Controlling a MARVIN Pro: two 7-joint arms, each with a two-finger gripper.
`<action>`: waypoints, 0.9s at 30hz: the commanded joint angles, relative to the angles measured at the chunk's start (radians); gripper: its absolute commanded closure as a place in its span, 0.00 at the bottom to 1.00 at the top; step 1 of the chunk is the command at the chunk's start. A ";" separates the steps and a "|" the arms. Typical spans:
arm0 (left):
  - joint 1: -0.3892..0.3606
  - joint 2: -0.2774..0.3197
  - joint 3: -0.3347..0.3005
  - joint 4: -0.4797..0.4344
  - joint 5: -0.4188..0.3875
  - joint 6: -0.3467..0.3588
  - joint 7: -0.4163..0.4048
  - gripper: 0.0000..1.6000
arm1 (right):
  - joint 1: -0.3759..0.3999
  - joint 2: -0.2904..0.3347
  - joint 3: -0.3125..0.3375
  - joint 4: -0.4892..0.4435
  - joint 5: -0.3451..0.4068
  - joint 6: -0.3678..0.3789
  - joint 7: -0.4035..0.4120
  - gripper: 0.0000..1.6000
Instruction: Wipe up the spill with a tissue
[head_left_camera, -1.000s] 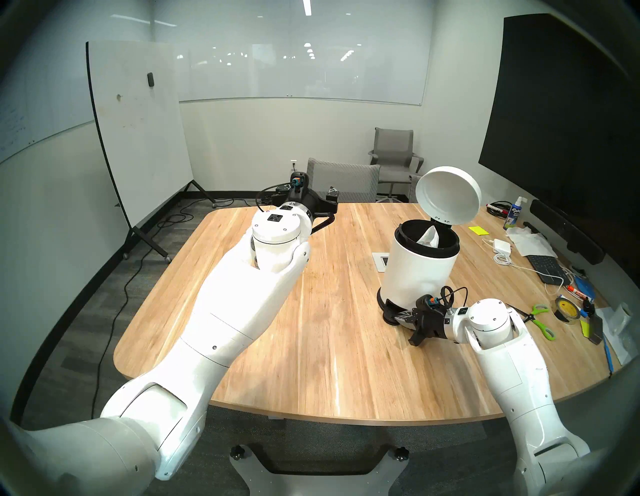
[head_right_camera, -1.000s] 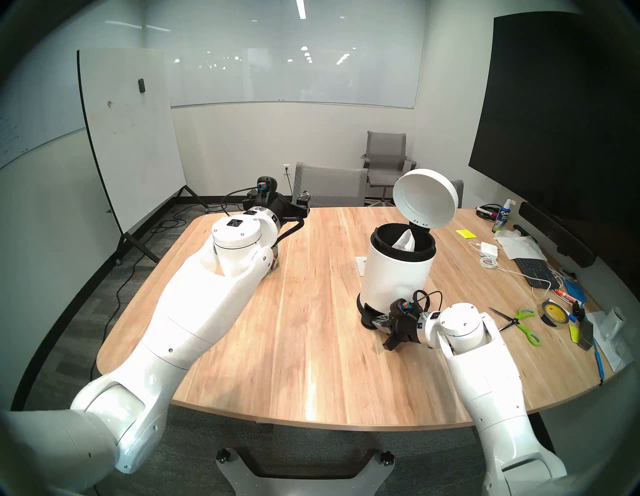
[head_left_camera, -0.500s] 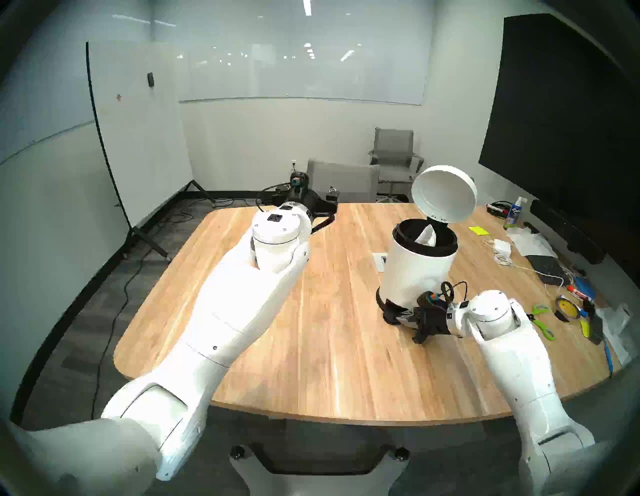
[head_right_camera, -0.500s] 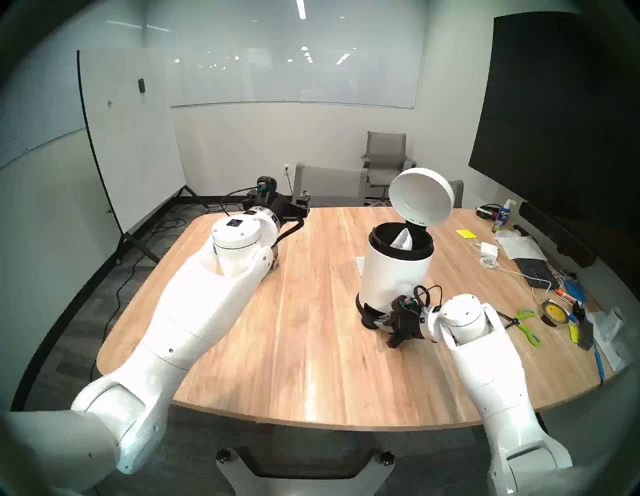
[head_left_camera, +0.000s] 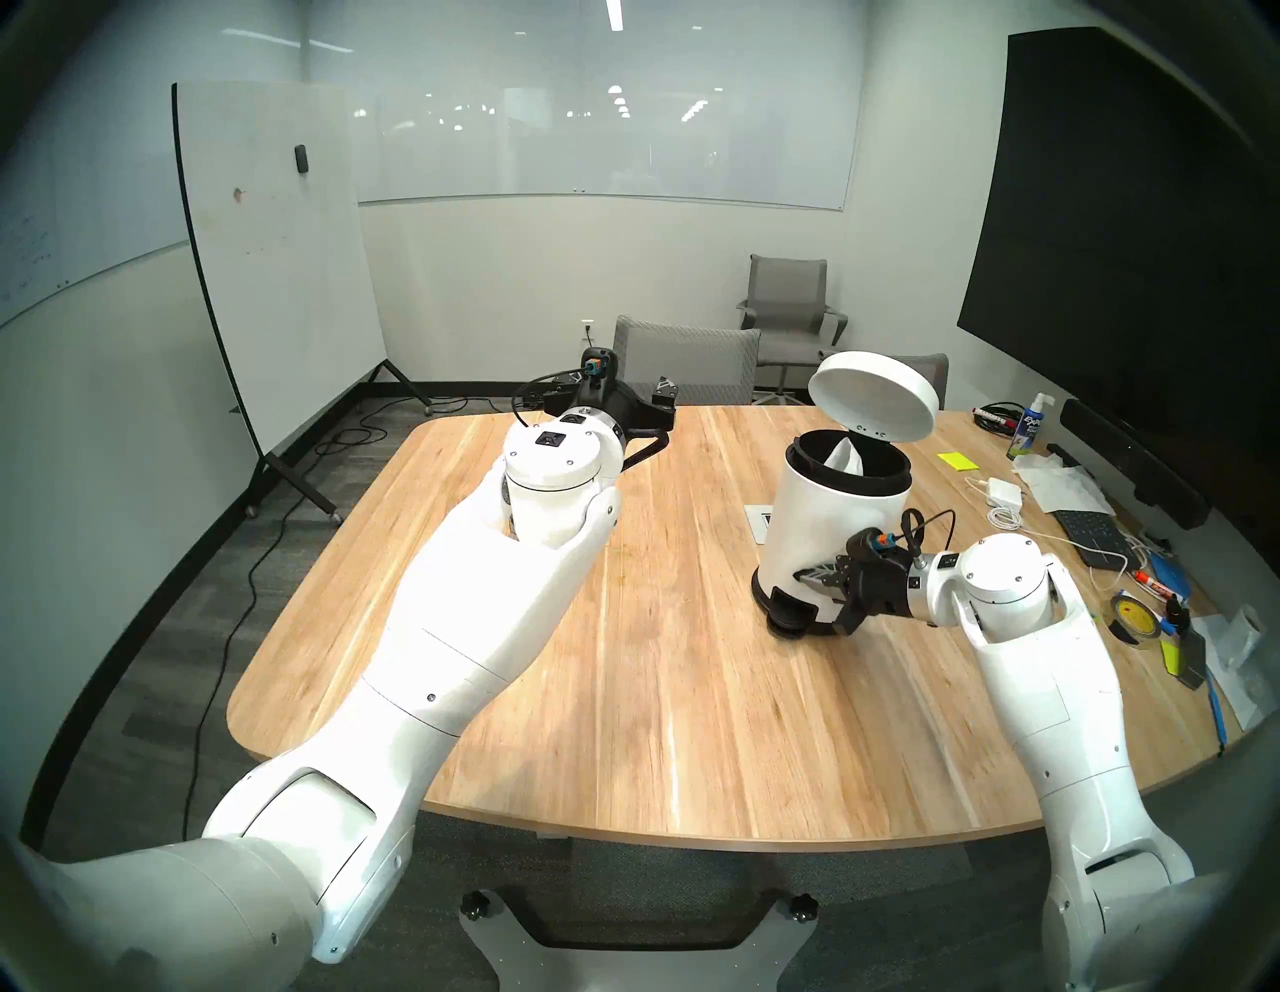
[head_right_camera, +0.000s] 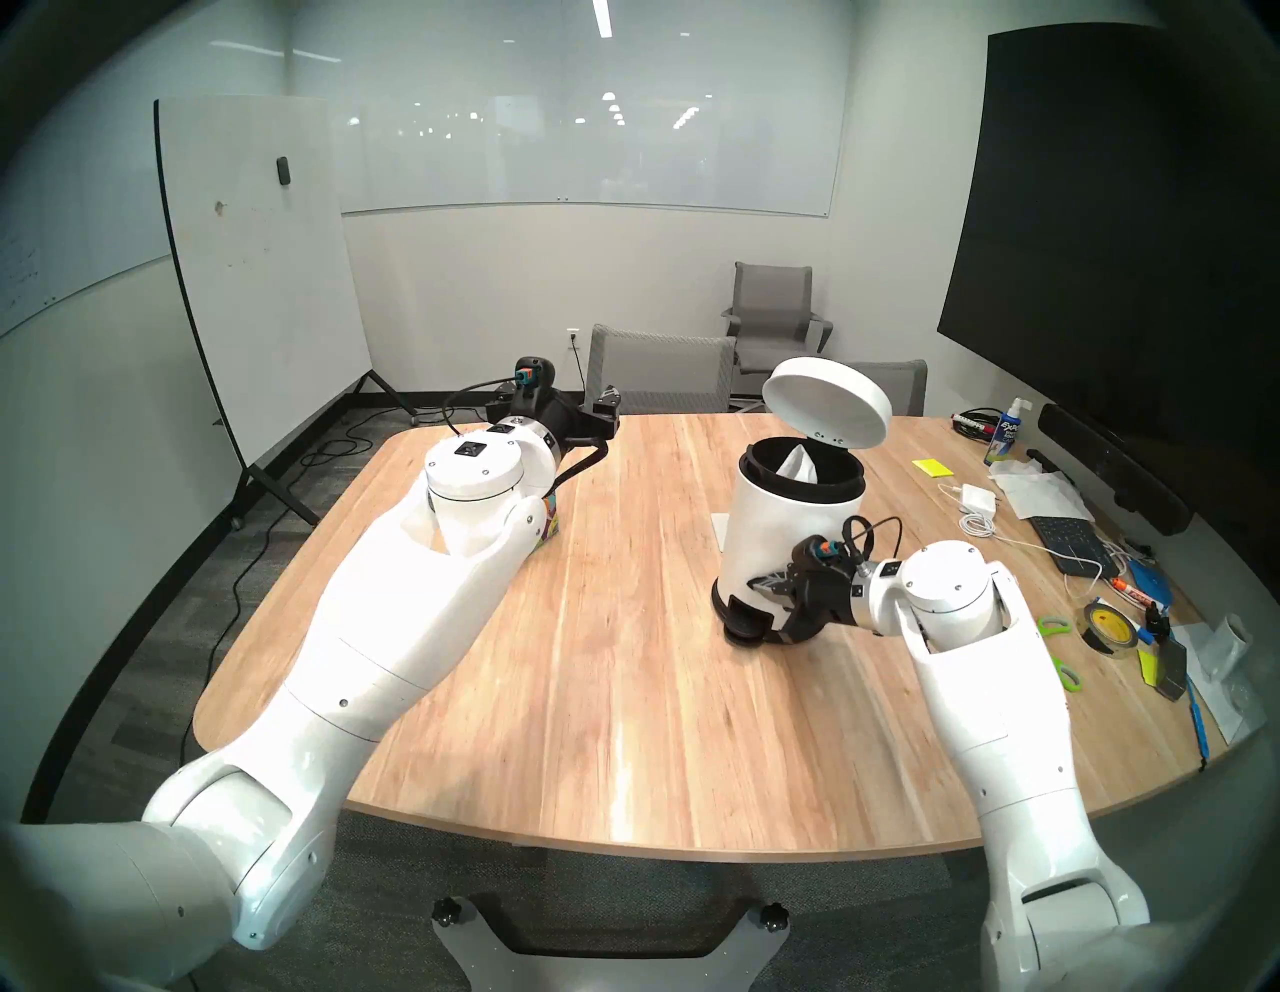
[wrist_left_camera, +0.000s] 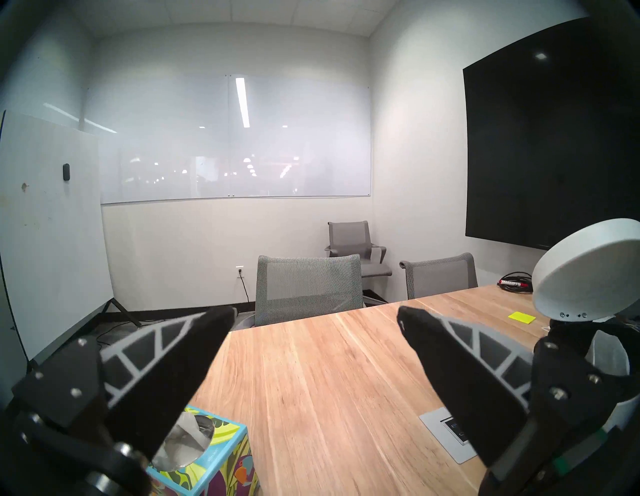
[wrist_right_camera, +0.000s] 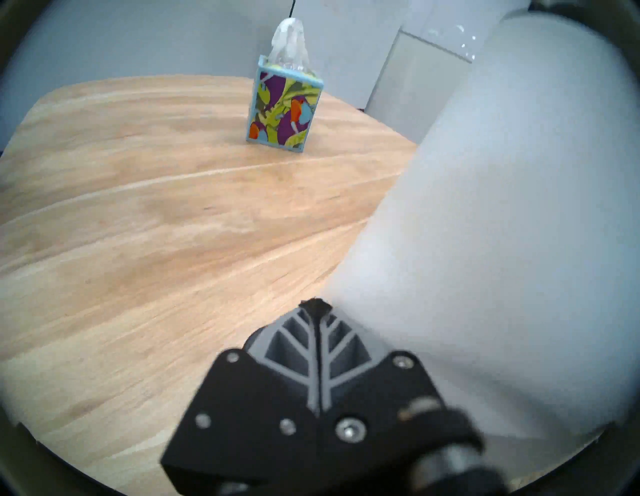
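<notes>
A white tissue (head_left_camera: 846, 454) sticks up inside the white pedal bin (head_left_camera: 824, 533), also in the head right view (head_right_camera: 798, 463). The bin's lid (head_left_camera: 874, 395) hangs half open over it. My right gripper (head_left_camera: 803, 575) is shut and empty, against the bin's lower wall (wrist_right_camera: 502, 207), just above the black pedal (head_left_camera: 789, 609). My left gripper (wrist_left_camera: 317, 313) is open and empty, held high over the far left of the table, above the toucan-print tissue box (wrist_left_camera: 207, 460). The box also shows in the right wrist view (wrist_right_camera: 284, 107). I see no dark spill on the wood.
Clutter lines the table's right edge: green scissors (head_right_camera: 1056, 627), tape roll (head_left_camera: 1132, 616), keyboard (head_left_camera: 1094, 533), charger (head_left_camera: 1004, 492), spray bottle (head_left_camera: 1032, 426), yellow note (head_left_camera: 956, 461). A power outlet (head_left_camera: 758, 523) sits beside the bin. Grey chairs (head_left_camera: 686, 360) stand at the far edge.
My right gripper has lifted up and right off the pedal. The bin's lid has swung down from upright to half open. The left arm has not moved.
</notes>
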 joint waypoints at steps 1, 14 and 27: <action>-0.016 -0.007 -0.003 -0.014 0.001 -0.005 -0.001 0.00 | 0.118 -0.018 0.013 -0.124 0.032 -0.006 0.004 1.00; -0.018 -0.011 -0.007 -0.017 0.007 -0.006 -0.008 0.00 | 0.238 -0.126 -0.116 -0.300 0.051 0.087 0.037 1.00; -0.017 -0.018 -0.014 -0.024 0.010 -0.006 -0.010 0.00 | 0.340 -0.068 -0.080 -0.328 -0.035 0.334 0.073 1.00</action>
